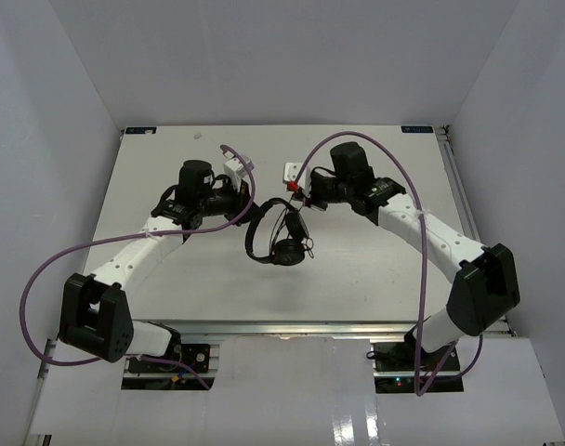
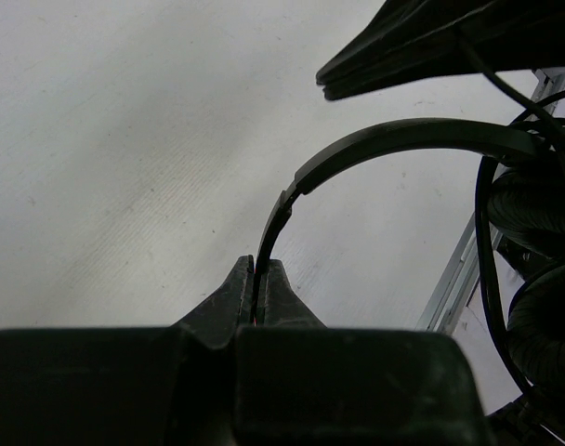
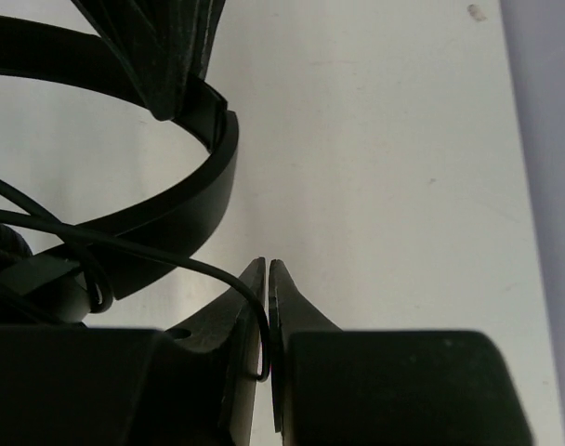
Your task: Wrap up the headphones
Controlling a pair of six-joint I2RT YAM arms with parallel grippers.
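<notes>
Black headphones (image 1: 284, 251): headband (image 2: 403, 137) clenched in L end effector (image 2: 256, 269), cord (image 3: 191, 261) clenched in R end effector (image 3: 267, 266).

Headphones (image 1: 275, 237) at the middle of the table (image 1: 375, 279), between both grippers. Left gripper (image 1: 248, 209) on their left, headband (image 2: 394, 139) in its jaws. Right gripper (image 1: 301, 200) right and slightly behind, cord (image 3: 171, 260) between its jaws. Ear cups (image 1: 287, 251) on the near side.

Bright, even light, soft faint shadows — wrist views backlit, foreground black silhouettes, close parts blurred.
</notes>
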